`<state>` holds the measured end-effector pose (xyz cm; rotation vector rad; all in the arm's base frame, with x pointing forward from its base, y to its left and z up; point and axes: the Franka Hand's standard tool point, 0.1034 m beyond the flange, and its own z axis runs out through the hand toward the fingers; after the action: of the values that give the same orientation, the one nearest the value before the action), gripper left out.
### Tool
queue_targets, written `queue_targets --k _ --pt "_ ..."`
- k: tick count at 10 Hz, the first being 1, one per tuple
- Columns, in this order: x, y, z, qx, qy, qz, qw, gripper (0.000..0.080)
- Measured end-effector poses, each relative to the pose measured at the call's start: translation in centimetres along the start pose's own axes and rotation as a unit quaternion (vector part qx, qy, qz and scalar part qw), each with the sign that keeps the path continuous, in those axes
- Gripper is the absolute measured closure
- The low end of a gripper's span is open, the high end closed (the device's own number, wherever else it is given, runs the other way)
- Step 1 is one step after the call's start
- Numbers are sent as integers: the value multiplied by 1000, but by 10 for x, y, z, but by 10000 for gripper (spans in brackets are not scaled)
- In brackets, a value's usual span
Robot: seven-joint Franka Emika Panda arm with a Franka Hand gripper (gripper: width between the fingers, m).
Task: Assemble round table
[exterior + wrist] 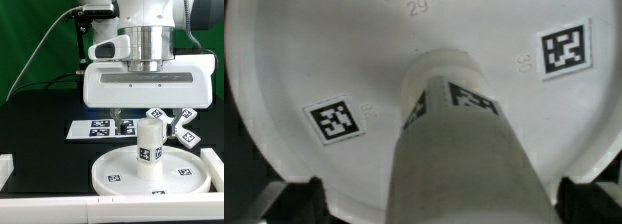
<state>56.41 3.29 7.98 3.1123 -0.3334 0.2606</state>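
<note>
Your tool (434, 198), jaws apart and clamping nothing, straddles the top of the short cylinder leg (150, 148), which stands upright at the centre of the round disc (108, 176) on the bench (40, 125), long axis vertical, directly beneath the tool.

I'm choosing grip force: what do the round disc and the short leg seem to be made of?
Round disc: probably white plastic, smooth, faintly glossy, with a moulded raised rim. Short leg: seemingly the same white plastic, matte. The tags on both look printed, possibly stickers.
</note>
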Motion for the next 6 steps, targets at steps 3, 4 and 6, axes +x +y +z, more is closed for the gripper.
queue_targets --k 3,4,6 --pt "0 0 0 1 0 104 995 395" --pt "-1 -1 1 1 -1 136 991 395" --pt "-3 -3 1 -6 -2 280 960 395"
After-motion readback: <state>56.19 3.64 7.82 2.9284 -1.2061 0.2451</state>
